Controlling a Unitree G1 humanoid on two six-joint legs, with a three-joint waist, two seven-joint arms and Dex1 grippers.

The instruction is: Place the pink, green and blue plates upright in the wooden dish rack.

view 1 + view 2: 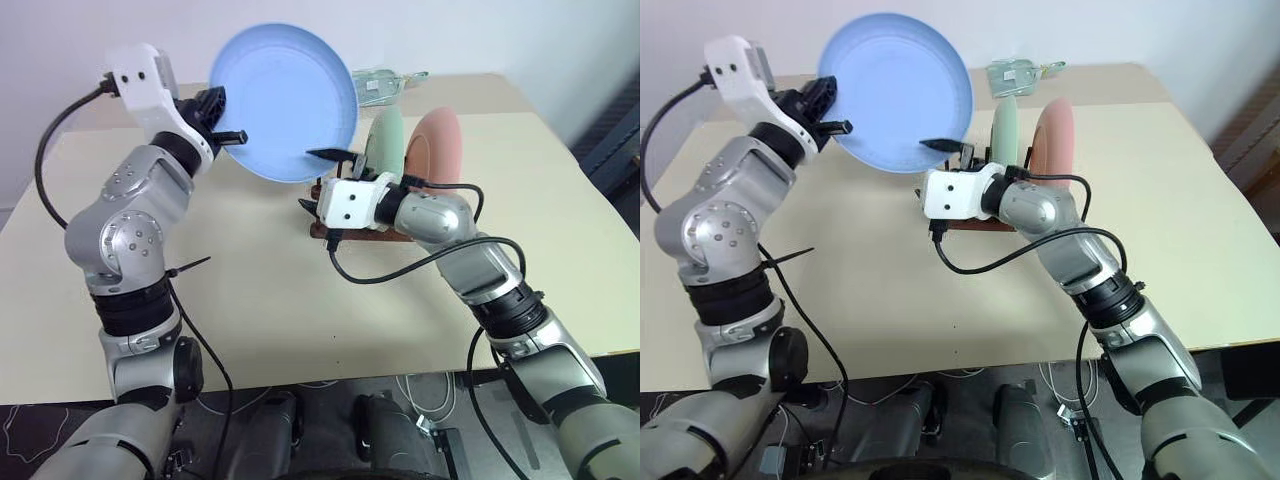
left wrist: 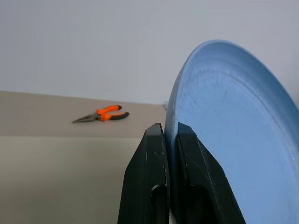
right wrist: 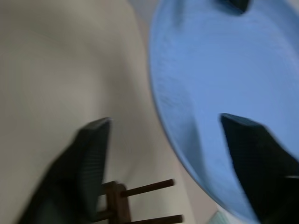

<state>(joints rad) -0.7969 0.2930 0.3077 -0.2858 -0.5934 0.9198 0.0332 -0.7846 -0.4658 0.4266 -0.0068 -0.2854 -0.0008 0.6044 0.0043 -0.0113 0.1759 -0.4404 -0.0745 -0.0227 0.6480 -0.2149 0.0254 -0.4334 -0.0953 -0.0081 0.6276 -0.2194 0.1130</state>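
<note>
The blue plate [image 1: 285, 100] is held tilted in the air over the back of the table, and my left gripper [image 1: 226, 126] is shut on its left rim; the left wrist view shows both fingers [image 2: 156, 154] pinching that rim. My right gripper [image 1: 310, 178] is open at the plate's lower right edge, and the rim runs between its two fingers [image 3: 93, 154] without being clamped. Behind the right hand, the green plate [image 1: 385, 140] and the pink plate [image 1: 435, 145] stand upright side by side in the wooden dish rack [image 3: 147, 188], which the hand mostly hides.
Orange-handled pliers [image 2: 103, 114] lie on the beige table [image 1: 260, 290] further back. A translucent green dustpan [image 1: 385, 85] sits at the table's back edge behind the plates. Black cables hang from both wrists.
</note>
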